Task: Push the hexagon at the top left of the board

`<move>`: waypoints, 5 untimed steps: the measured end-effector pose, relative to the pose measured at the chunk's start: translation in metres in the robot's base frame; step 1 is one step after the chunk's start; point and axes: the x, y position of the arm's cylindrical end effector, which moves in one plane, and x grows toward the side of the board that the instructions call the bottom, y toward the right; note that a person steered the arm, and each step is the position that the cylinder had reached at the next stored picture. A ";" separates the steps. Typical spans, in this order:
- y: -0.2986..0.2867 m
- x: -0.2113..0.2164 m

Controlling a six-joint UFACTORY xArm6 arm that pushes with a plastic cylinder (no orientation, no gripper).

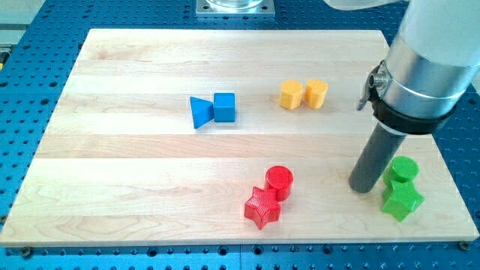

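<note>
A yellow hexagon (291,95) stands at the upper middle of the wooden board (112,165), touching a second yellow block (316,94) on its right. My tip (362,187) rests on the board at the lower right, far below and to the right of the hexagon. The tip is just left of a green cylinder (404,169) and a green star (402,200); I cannot tell if it touches them.
A blue triangle (199,112) and a blue cube (224,107) sit together left of centre. A red cylinder (280,181) and a red star (262,208) sit together at the lower middle. The arm's wide silver body (424,67) overhangs the board's right side.
</note>
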 end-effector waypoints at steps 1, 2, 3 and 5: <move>-0.009 0.000; -0.014 0.000; -0.018 0.000; -0.023 0.000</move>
